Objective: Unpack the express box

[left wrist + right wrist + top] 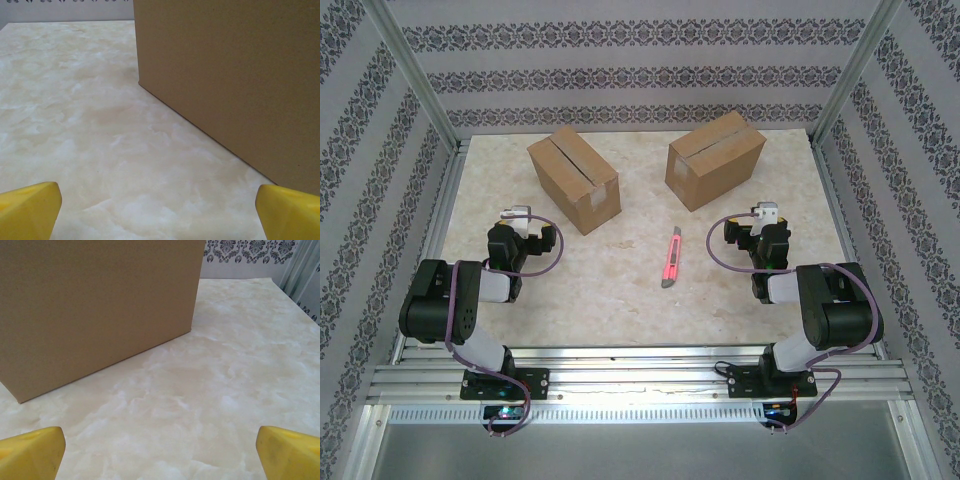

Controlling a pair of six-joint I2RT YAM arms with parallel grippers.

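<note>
Tape [570,163] seals left cardboard box [582,192] and right cardboard box [720,170], box cutter [671,257] lies untouched, left pincer [517,214] and right pincer [763,212] are wide open.

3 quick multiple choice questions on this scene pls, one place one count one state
1. Where does the utility knife lie?
A on a box
B on the table between the arms
C in a gripper

2. How many cardboard boxes stand there?
A one
B two
C three

3. The boxes' top flaps are
A taped shut
B standing open
C torn off

Answers:
1 B, it lies flat midway between both arms.
2 B, one far left, one far right.
3 A, tape runs along each top seam.
</note>
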